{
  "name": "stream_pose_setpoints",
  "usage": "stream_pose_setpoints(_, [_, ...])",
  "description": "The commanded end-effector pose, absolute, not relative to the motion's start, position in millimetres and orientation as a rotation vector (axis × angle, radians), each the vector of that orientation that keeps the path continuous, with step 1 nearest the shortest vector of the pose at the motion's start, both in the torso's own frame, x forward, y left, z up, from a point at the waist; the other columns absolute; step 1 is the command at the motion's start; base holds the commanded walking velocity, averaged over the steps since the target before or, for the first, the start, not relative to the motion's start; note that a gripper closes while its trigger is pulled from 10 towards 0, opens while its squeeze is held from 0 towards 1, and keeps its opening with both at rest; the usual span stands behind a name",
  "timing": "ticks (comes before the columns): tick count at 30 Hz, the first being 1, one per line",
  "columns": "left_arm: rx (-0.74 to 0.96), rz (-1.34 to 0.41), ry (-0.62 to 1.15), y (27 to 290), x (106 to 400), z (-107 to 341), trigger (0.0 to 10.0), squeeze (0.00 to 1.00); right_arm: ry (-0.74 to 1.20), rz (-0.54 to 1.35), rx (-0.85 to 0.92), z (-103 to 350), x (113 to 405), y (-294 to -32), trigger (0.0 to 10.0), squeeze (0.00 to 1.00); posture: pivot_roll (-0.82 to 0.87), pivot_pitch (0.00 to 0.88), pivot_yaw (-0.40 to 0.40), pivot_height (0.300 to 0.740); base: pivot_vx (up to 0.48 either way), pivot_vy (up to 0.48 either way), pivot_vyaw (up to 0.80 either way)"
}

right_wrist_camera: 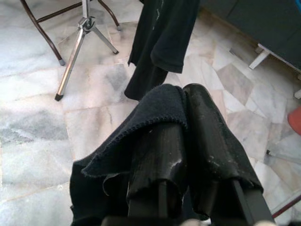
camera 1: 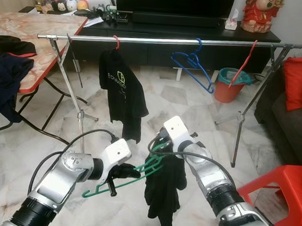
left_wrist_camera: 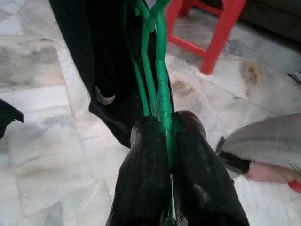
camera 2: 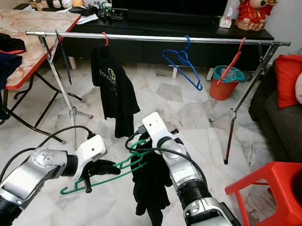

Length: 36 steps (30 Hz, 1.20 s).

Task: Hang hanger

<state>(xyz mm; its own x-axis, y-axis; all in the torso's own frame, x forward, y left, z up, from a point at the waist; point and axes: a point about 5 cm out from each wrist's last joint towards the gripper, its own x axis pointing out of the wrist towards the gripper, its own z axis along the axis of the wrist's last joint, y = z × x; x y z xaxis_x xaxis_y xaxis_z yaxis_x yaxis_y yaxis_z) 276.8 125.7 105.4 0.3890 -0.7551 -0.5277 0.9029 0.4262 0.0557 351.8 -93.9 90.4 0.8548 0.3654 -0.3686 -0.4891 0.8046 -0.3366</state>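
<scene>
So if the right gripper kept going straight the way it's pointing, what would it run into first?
Probably the black T-shirt hanging on the rail. The right gripper, shut on a dark garment, points across open marble floor towards that shirt's lower hem. Depth is unclear, so it might pass under and meet the floor instead.

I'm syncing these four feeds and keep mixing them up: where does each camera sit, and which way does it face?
Left and right eye views: on the head, looking forward and down at the rail; both silver arms show.
Left wrist view: along the left gripper, shut on the green hanger.
Right wrist view: along the right gripper, shut on the dark garment.
Shared: the red stool appears in the head views and the left wrist view.
</scene>
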Motion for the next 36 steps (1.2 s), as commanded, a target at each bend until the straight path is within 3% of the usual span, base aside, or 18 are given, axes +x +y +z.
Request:
stream_pose_setpoints(1, [0.368,-1.101,0.446,120.7,278.5,107.4,10.0,0.0,0.219,0.504,-0.45,106.8,355.1,-83.6,10.0,0.0,-0.1,0.0,-0.013,0.74,0.0,0.0,0.0])
stream_pose_setpoints(9, [0.37,-1.053,0.43,113.5,283.0,102.6,10.0,0.0,0.221,0.578,-0.456,106.9,350.3,-73.9,10.0,0.0,-0.1,0.0,-0.015,0.74,0.0,0.0,0.0])
stream_pose_setpoints(20, [0.37,-0.818,0.38,99.7,306.1,102.6,10.0,0.0,0.231,0.557,-0.411,110.0,349.1,-69.6,10.0,0.0,-0.1,0.0,-0.017,0.74,0.0,0.0,0.0])
stream_pose_setpoints(28, [0.393,-1.005,0.455,87.2,287.2,93.5,10.0,0.0,0.23,0.571,-0.424,110.5,348.1,-70.0,10.0,0.0,-0.1,0.0,-0.019,0.74,0.0,0.0,0.0])
stream_pose_setpoints(36, [0.445,-0.926,0.507,100.9,292.1,88.8,10.0,0.0,0.216,0.423,-0.443,117.6,360.3,-92.7,10.0,0.0,-0.1,0.0,-0.017,0.74,0.0,0.0,0.0])
